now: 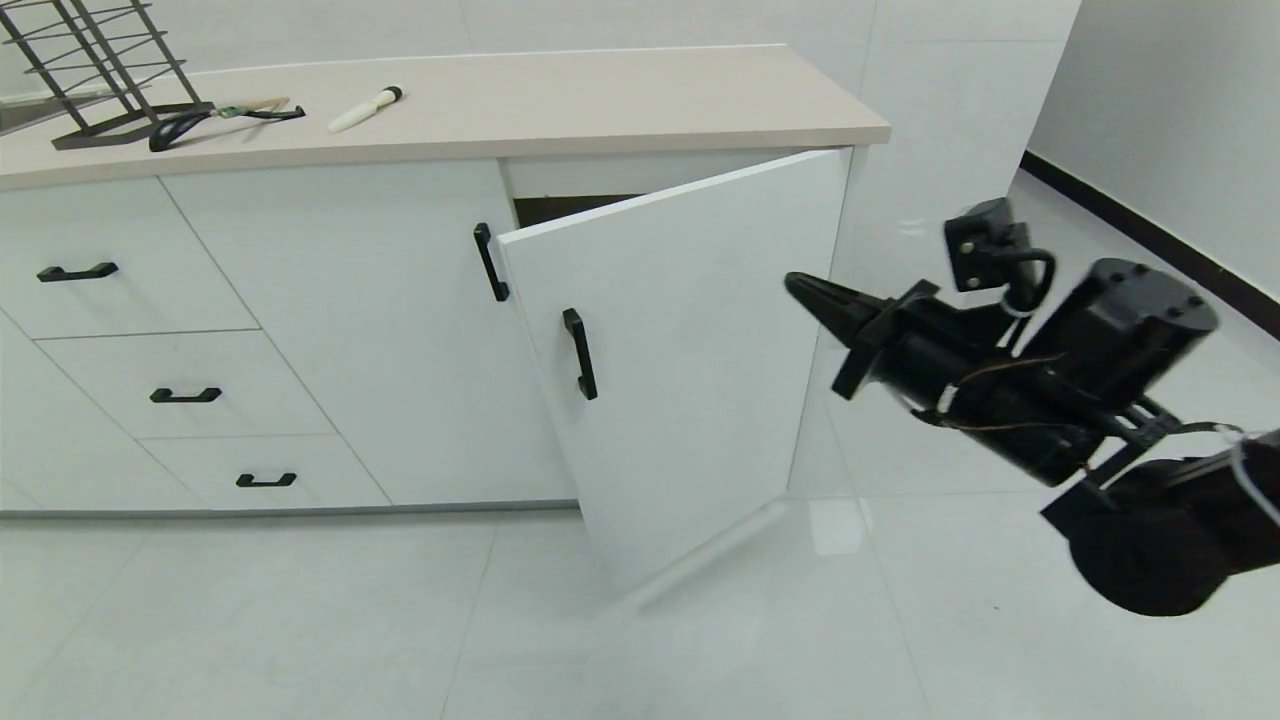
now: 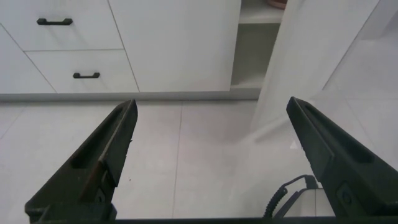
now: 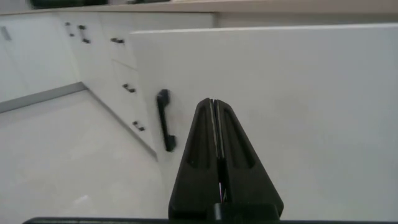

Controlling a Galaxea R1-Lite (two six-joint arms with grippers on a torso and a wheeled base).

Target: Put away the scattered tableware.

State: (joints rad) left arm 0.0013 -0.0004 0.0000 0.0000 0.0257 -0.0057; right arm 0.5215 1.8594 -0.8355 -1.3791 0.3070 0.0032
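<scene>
On the beige countertop (image 1: 600,100) lie a white utensil with a black tip (image 1: 365,108) and some dark-handled utensils (image 1: 225,114) beside a dark wire rack (image 1: 95,70). Below the counter's right end a white cabinet door (image 1: 690,350) with a black handle (image 1: 579,354) stands partly open. My right gripper (image 1: 797,284) is shut with nothing in it, its tip pointing at the door's outer face (image 3: 298,106) to the right of the handle (image 3: 163,119). My left gripper (image 2: 211,106) hangs open and empty low over the floor, facing the open cabinet (image 2: 249,56).
White drawers with black handles (image 1: 185,395) fill the cabinet front to the left. A second door handle (image 1: 490,262) sits beside the open door. Glossy tiled floor (image 1: 400,620) spreads in front. A wall with a dark skirting (image 1: 1150,230) runs along the right.
</scene>
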